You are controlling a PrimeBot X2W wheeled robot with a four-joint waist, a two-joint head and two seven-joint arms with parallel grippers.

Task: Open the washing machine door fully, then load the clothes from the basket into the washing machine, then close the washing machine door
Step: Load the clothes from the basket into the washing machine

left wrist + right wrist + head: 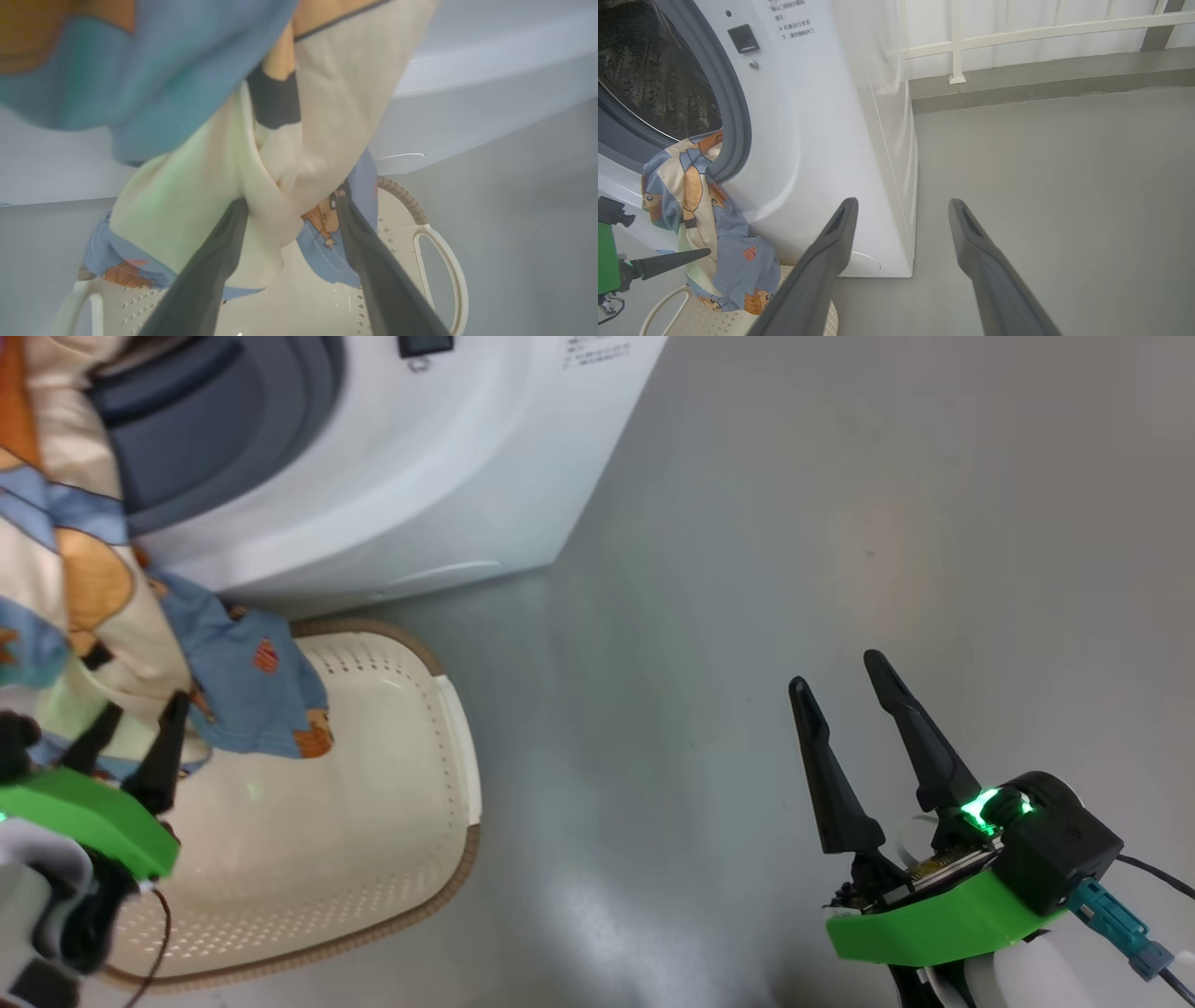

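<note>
- Main risk: the clothes (698, 200) are only half loaded. Their top end lies over the grey seal (738, 116) at the mouth of the drum (654, 70). The rest hangs down the front of the washing machine (420, 476), with the tail reaching into the basket (373, 859). The hanging part looks heavier than what is inside, so with nothing gripping it the bundle could slide back out.
- The left gripper (292, 200) has its fingers (210, 270) spread wide, with a cream-and-blue fold bunched between them. The cloth presses against at least one finger, but no pinch is evident. An upward push from here could shed the fold off the tips rather than carry it in.
- Any cloth left lying across the seal would be trapped when the door swings to, and the door might not latch.
- Loose folds could snag a fingertip on withdrawal and drag the garment out.
- The basket stands on the floor (747, 523), hard against the machine's foot and directly under the hanging cloth. A dropped garment most likely lands back in it.
- Left arm pose: low at the left of the head view, over the basket's near end. Its fingers point up and forward into the hanging cloth, toward the machine front.
- Right arm pose: the right gripper (836, 672) is well apart to the right, over bare floor. Its fingers are apart with nothing between them, aimed past the machine's right corner. It looks idle.
</note>
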